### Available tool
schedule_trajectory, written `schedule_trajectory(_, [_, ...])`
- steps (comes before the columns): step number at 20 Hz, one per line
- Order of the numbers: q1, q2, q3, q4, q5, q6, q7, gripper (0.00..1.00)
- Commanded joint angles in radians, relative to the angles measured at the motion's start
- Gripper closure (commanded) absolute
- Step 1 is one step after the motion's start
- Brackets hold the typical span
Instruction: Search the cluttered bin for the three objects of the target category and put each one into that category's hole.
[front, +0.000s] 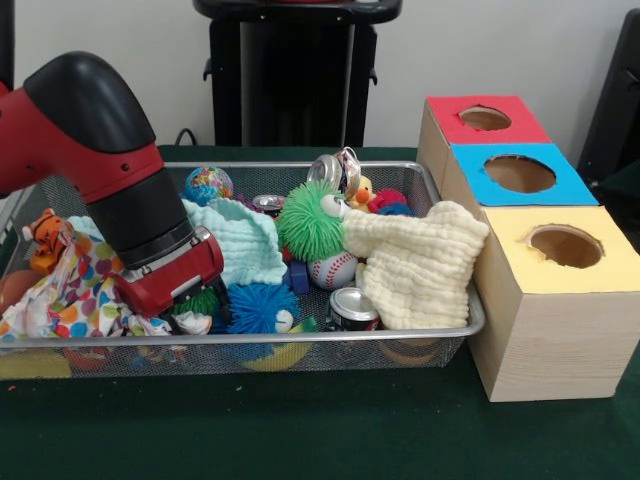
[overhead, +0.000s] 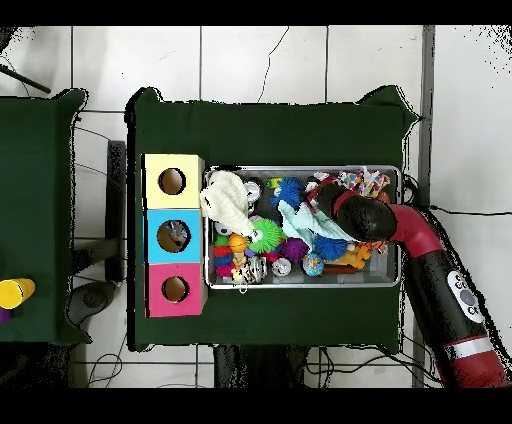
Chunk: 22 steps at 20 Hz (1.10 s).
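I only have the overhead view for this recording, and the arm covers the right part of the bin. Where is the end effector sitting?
Observer: The end effector is down in the clutter of the wire bin, against the polka-dot cloth. I cannot tell whether it is open or shut.
Operator: Any cans tucked near the cloths?
Observer: A silver can sits at the rim nearest the front camera, right beside the cream cloth.

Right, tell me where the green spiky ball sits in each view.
Front view: green spiky ball at the bin's middle, beside the cream cloth.
Overhead view: green spiky ball left of centre in the bin, below the cream cloth.
Shared landmark: the yellow-topped box nearest that cloth.
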Motion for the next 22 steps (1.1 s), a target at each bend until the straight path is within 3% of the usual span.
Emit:
schedule_trajectory(1, [0.002, 0.055, -0.135, -0.101, -0.128, -0.029, -0.271, 0.00])
schedule_trajectory(6, [0.027, 0.034, -0.154, -0.104, -0.162, -0.052, -0.236, 0.00])
schedule_trajectory(22, [0.011, 0.066, -0.152, -0.108, -0.160, -0.081, -0.244, 0.00])
